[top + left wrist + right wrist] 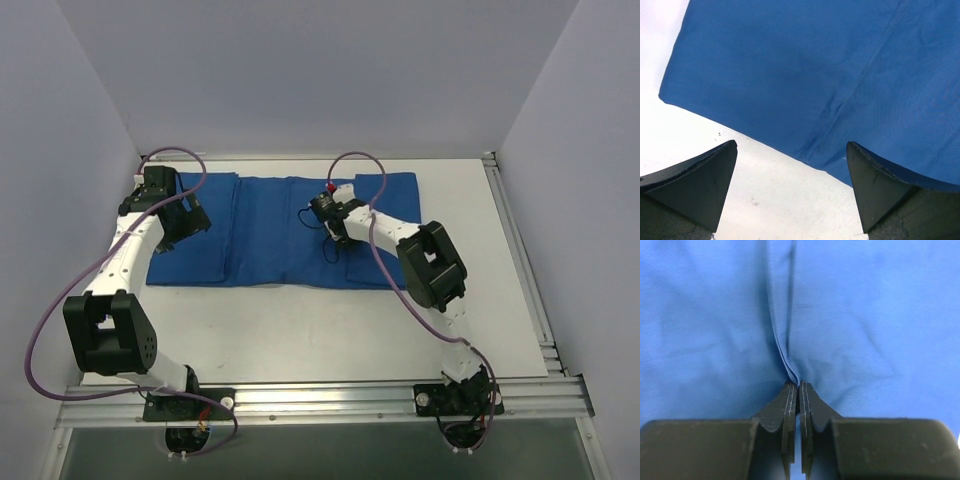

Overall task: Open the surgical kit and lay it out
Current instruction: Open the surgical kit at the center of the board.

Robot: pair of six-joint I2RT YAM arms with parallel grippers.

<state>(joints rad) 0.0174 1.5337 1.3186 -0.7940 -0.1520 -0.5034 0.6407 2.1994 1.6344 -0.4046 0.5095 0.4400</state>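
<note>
Jaws of right gripper shut tight on the free edge of blue cloth wrap's folded-over right flap, right of mid-cloth (edge runs straight away from tips). Left gripper wide open, holding nothing, at wrap's left end. Wrap lies spread across far half of table.
</note>
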